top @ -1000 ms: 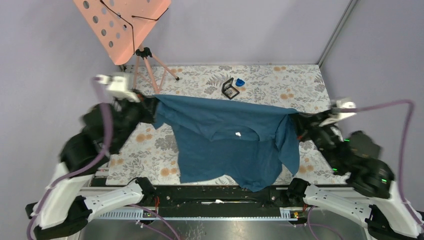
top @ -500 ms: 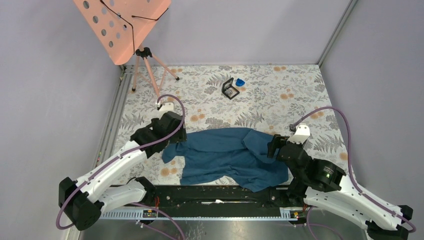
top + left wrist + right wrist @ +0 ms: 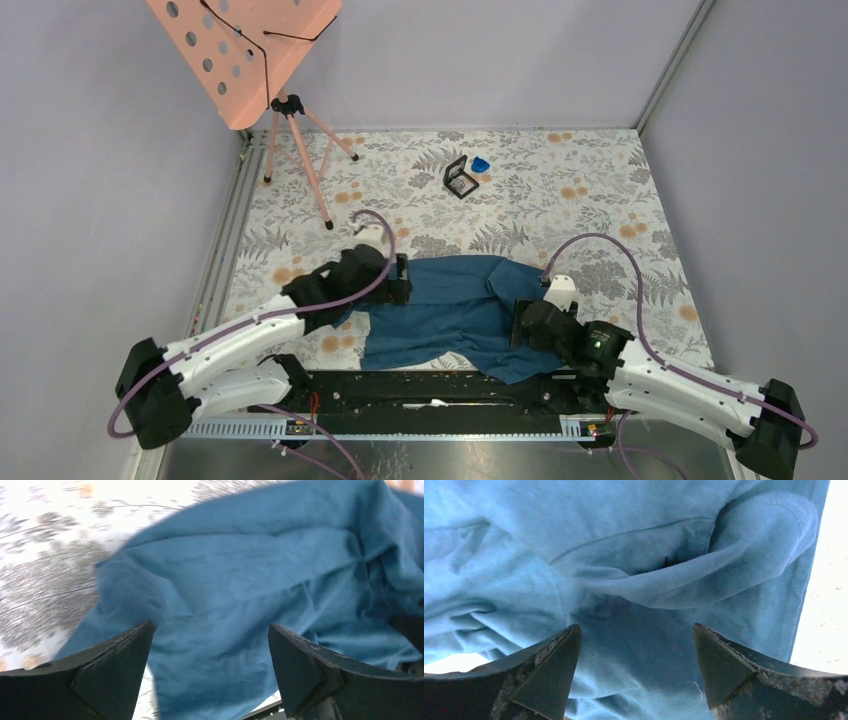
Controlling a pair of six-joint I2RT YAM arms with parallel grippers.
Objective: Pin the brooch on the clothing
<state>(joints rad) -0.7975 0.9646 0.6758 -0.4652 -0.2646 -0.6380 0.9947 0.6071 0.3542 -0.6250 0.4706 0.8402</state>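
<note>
The clothing [image 3: 450,305], a dark teal T-shirt, lies in a crumpled heap on the near half of the table, its lower edge hanging over the front rail. The brooch lies at the back of the table. My left gripper [image 3: 402,279] sits at the heap's left edge, open, with only rumpled cloth [image 3: 260,570] showing between its black fingers [image 3: 120,655]. At the heap's right edge my right gripper [image 3: 519,325] is also open, over a folded hem or sleeve of the shirt [image 3: 734,545]. Neither gripper [image 3: 210,630] [image 3: 636,630] holds anything.
A small black square case [image 3: 459,178] and a tiny blue object [image 3: 481,164] lie at the back of the flowered table [image 3: 580,190]. A pink perforated music stand [image 3: 245,50] on a tripod [image 3: 300,150] stands at the back left. The black front rail [image 3: 430,385] runs below the shirt.
Both grippers, shut on the shirt's corners and holding it spread a second ago, have opened and let go. The shirt dropped into a heap; both arms swung inward to its edges.
</note>
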